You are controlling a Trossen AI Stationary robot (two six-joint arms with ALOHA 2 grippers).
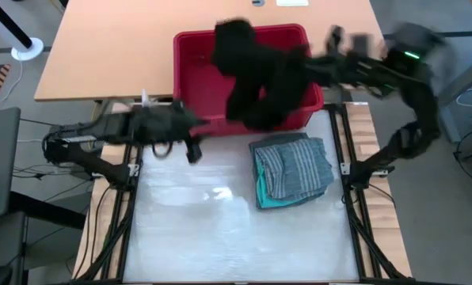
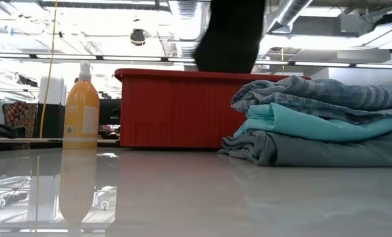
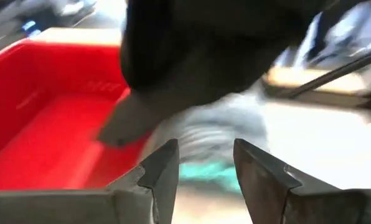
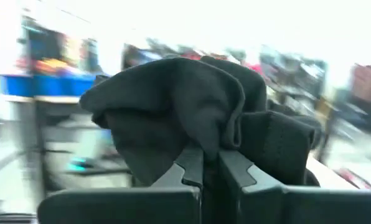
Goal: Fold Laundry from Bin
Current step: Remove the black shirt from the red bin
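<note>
A: Progress check. On the bench (image 1: 180, 229), right of centre, sits a tidy stack (image 1: 291, 170) of 3 folded garments: the grey-green one (image 2: 327, 150) at the bottom, the turquoise one (image 2: 301, 124) in the middle, the striped shirt (image 2: 321, 95) on top.

B: So 3 down by the look of it. And the fourth?

A: That is the big black garment (image 1: 260, 75), hoisted over the red bin (image 1: 192, 59) at the far side of the bench. The right tool (image 4: 210, 163) is pinched tight on a bunched fold of it, and the cloth drapes down over the bin's near rim.

B: Anything left inside the bin?

A: From above and from the left wrist, the floor that shows is bare red plastic. Part of it is hidden behind the black cloth, so I would not swear it is empty.

B: The left tool?

A: The left tool (image 3: 204, 162) hovers just in front of the bin's near-left corner, its jaws partly apart with nothing between them, pointed towards the hanging cloth.

B: What remains, then?

A: My read: the black one is the last piece. It needs bringing to the bench, spreading flat, folding and stacking. A pump bottle (image 2: 81, 105) stands beside the bin, well clear of the stack.
</note>
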